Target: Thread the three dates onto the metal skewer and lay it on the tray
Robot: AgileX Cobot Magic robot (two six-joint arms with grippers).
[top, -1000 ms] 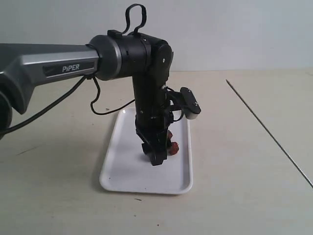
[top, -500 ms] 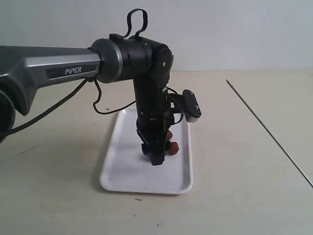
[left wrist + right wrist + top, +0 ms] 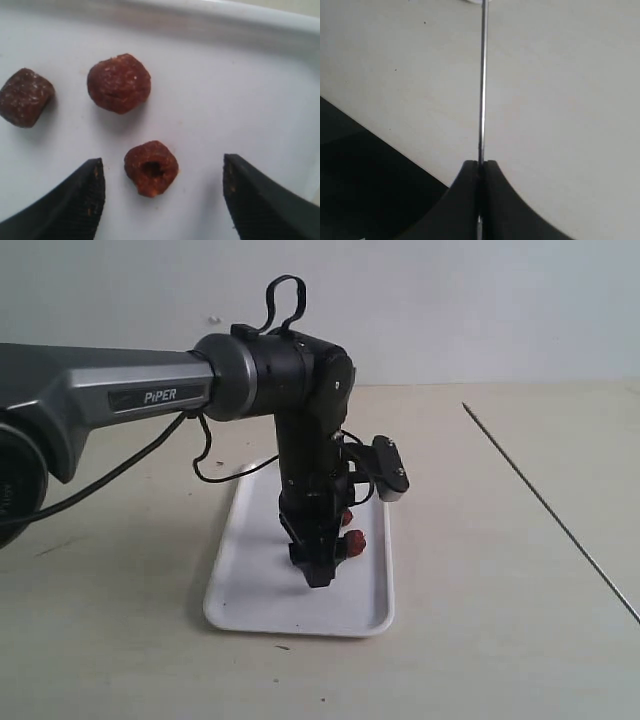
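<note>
Presently, nothing is threaded: the three dates (image 3: 119, 83) lie loose on the tray (image 3: 235, 105); left gripper (image 3: 318, 565) hangs open above them, right gripper (image 3: 480, 167) clamps the metal skewer (image 3: 482, 90).

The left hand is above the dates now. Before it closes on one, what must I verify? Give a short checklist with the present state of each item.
1. Left hand open: ok.
2. Date with the hole between its fingers, touching neither: ok.
3. Larger date and darker date outside the fingers: ok.
4. Right hand shut on the metal skewer: ok.
5. Finger height over the tray: cannot tell.
</note>
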